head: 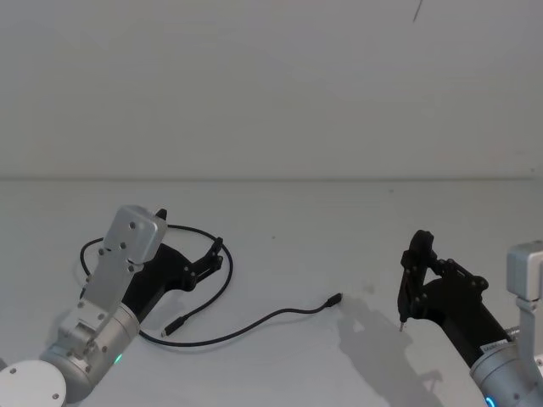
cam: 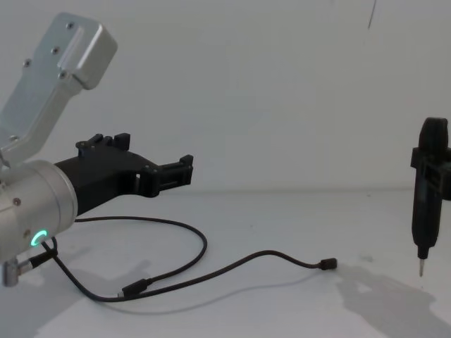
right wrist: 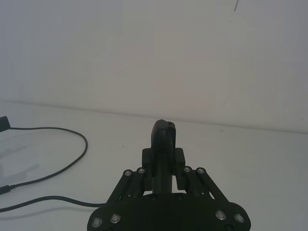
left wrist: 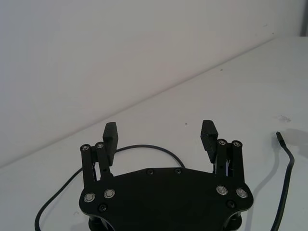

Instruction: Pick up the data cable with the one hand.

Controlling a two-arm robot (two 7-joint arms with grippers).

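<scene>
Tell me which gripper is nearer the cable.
Left. The left gripper hovers above the cable, fingers open; the right gripper, shut on a pen tool, is well off to its right.

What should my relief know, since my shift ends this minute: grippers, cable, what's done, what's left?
Left gripper: open, raised above the looped end of the data cable, not touching it.
Right gripper: shut on a pen-shaped tool, held upright over the table's right side, away from the cable.
Cable: lying flat on the table, loop on the left, one plug near the middle.
Done: left gripper lined up over the loop.
Left: lower, close on the cable, lift.
</scene>
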